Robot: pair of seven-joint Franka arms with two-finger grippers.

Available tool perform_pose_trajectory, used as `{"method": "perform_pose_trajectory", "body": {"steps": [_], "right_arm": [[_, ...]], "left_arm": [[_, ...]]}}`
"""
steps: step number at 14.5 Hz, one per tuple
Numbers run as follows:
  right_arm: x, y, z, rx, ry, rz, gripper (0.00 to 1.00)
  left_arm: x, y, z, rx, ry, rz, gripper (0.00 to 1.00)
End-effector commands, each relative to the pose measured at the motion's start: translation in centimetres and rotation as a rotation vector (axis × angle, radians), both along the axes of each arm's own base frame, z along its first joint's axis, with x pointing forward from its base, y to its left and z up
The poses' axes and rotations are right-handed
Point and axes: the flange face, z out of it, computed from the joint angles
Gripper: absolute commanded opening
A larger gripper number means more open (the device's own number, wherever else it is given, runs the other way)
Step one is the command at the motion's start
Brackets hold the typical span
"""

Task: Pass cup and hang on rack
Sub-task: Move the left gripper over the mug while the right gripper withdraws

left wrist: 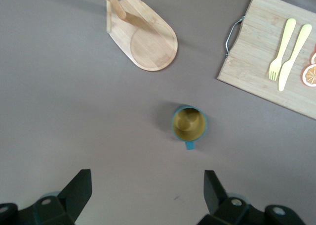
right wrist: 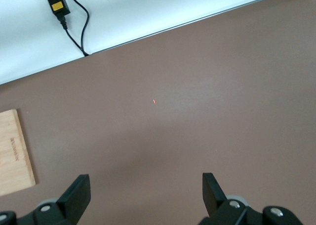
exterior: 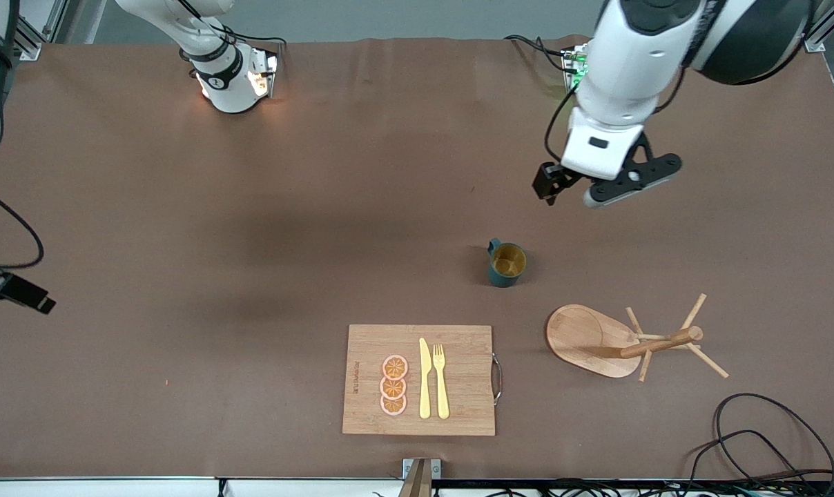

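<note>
Brown matting covers the whole tabletop (exterior: 251,228), and from where I sit nothing of the job is done yet: the cup (exterior: 507,264) stands upright on the matting, untouched, and the rack (exterior: 621,339) carries nothing on its pegs. My right jaws (right wrist: 143,195) hang over bare matting toward the right arm's end of the tabletop, spread wide and empty, with only a corner of the cutting board (exterior: 419,379) showing ahead of them; that arm is moving. On the board lie three orange slices (exterior: 393,385), a yellow knife (exterior: 424,378) and a yellow fork (exterior: 441,381). My left jaws (left wrist: 148,195) are up in the air, pointed down, also spread wide and holding nothing; the cup sits ahead of their gap, slightly toward one finger, its handle turned back toward them. The rack stands past the cup from those jaws, near it but apart. I judge everything remains: the pick-up, the pass between arms, and the hanging.
</note>
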Motion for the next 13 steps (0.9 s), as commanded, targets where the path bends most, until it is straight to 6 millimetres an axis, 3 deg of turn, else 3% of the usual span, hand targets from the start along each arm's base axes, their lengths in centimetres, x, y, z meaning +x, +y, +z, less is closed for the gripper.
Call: {"method": "perform_pose_trajectory", "body": {"steps": [1,5,7,9,11,13], "right_arm": [[-5.9,0.3,2.4,-0.041,-0.012,0.085,1.00],[-11.3,-2.4,2.9,-0.036,0.014,0.111,1.00],[-11.9,-2.2,3.4,-0.034,0.057,0.126,1.00],[-11.6,-2.4,5.7,-0.036,0.018,0.119,1.00],[-11.7,-2.6,5.4,-0.033,0.035,0.117,1.00],[-11.9,-2.5,5.5,-0.029,0.050,0.114,1.00]], "left_arm": [[-1.2,-0.7,-2.1,0.010,-0.047,0.058,1.00],[-4.2,-4.9,-6.1,0.069,-0.160,0.107,1.00],[-5.8,-6.7,-7.9,0.071,-0.185,0.157,1.00],[-8.1,-8.4,-10.2,0.113,-0.239,0.191,1.00],[-9.9,-9.3,-12.4,0.112,-0.297,0.318,1.00],[-12.3,-11.9,-15.2,0.085,-0.356,0.369,1.00]]}}
